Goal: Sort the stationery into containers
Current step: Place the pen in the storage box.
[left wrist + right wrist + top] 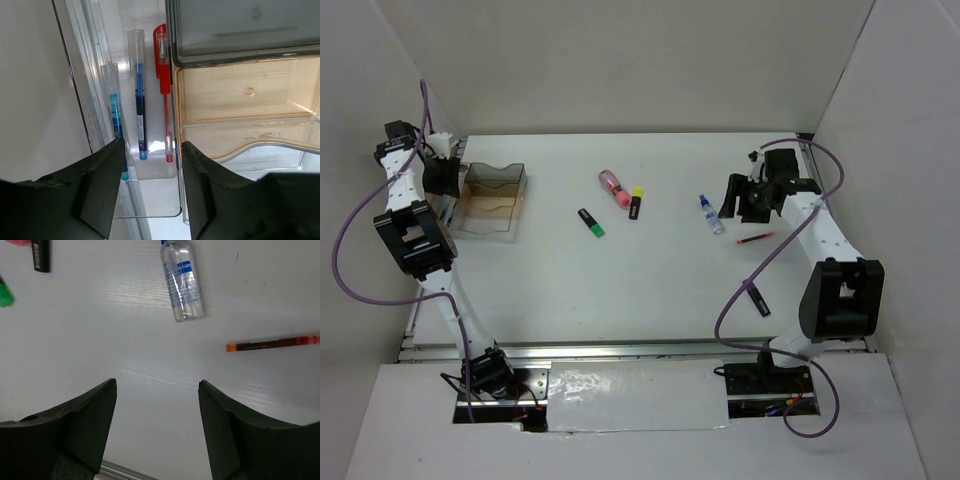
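L gripper (152, 146) at 10 o'clock of table (660, 290), fingers apart, empty, over narrow clear tray (150, 172) w/ 3 pens (140, 100); box (225, 100) at its 3. R gripper (156, 385) wide, empty; bottle (182, 282) at 12. Risk: L finger snags tray wall, spills pens; bottle rolls if nudged.

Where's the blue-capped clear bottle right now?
In the top view the blue-capped bottle lies on the table right of centre, just ahead of the open right gripper, with the thin red pen close on its right.
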Motion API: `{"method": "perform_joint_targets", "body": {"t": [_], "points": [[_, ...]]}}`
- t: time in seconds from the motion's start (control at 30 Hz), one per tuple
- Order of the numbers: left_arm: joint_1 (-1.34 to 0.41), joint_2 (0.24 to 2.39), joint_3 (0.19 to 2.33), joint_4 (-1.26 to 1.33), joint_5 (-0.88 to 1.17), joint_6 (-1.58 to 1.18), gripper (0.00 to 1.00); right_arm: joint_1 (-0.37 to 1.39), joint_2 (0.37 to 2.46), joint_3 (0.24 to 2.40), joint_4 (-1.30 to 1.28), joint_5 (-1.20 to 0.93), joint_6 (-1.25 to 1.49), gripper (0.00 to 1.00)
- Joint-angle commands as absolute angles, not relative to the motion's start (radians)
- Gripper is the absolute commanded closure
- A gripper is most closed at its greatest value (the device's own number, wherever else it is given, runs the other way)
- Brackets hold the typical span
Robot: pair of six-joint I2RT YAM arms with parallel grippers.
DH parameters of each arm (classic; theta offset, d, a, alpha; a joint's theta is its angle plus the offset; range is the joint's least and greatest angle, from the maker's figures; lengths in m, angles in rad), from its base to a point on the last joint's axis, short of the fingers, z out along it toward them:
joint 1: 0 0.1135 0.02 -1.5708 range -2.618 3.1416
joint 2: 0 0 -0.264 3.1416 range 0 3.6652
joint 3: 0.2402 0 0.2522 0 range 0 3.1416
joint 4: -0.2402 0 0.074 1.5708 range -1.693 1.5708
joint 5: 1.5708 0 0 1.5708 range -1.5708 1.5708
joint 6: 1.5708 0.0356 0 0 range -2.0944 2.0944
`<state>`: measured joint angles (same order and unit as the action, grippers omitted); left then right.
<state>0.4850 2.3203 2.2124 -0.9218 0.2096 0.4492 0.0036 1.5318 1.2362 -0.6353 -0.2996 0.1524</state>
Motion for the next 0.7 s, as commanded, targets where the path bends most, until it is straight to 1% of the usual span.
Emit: {"method": "perform_joint_targets", "body": {"t": [0.0, 0.03, 0.1, 0.13, 0.2, 0.3, 0.43, 0.5, 0.6, 0.67], "points": [[0.483, 2.298, 2.261, -0.925, 0.25, 0.466, 0.38, -0.035, 1.545, 1.304, -0.698, -0.267, -0.035, 0.27], [0.486, 2.289, 2.269, -0.94, 0.268, 0.469, 0.38, -0.047, 1.548, 1.315, -0.712, -0.276, -0.125, 0.27], [0.486, 2.249, 2.275, -0.948, 0.334, 0.475, 0.38, -0.095, 1.566, 1.369, -0.777, -0.31, -0.231, 0.31], [0.486, 2.232, 2.275, -0.962, 0.368, 0.485, 0.38, -0.113, 1.571, 1.39, -0.797, -0.322, -0.333, 0.34], [0.486, 2.18, 2.264, -0.979, 0.477, 0.511, 0.38, -0.15, 1.604, 1.462, -0.871, -0.347, -0.452, 0.39], [0.477, 2.11, 2.244, -1.02, 0.603, 0.557, 0.38, -0.193, 1.664, 1.528, -0.948, -0.319, -0.688, 0.42], [0.436, 2.027, 2.181, -1.061, 0.695, 0.604, 0.36, -0.212, 1.732, 1.543, -0.977, -0.272, -0.813, 0.42], [0.42, 1.991, 2.154, -1.084, 0.725, 0.623, 0.35, -0.213, 1.787, 1.557, -0.966, -0.229, -0.827, 0.42], [0.394, 1.956, 2.134, -1.121, 0.759, 0.64, 0.34, -0.216, 1.891, 1.627, -0.988, -0.184, -0.824, 0.39], [0.385, 1.93, 2.115, -1.129, 0.776, 0.644, 0.34, -0.222, 1.95, 1.675, -0.997, -0.178, -0.831, 0.34]]}}
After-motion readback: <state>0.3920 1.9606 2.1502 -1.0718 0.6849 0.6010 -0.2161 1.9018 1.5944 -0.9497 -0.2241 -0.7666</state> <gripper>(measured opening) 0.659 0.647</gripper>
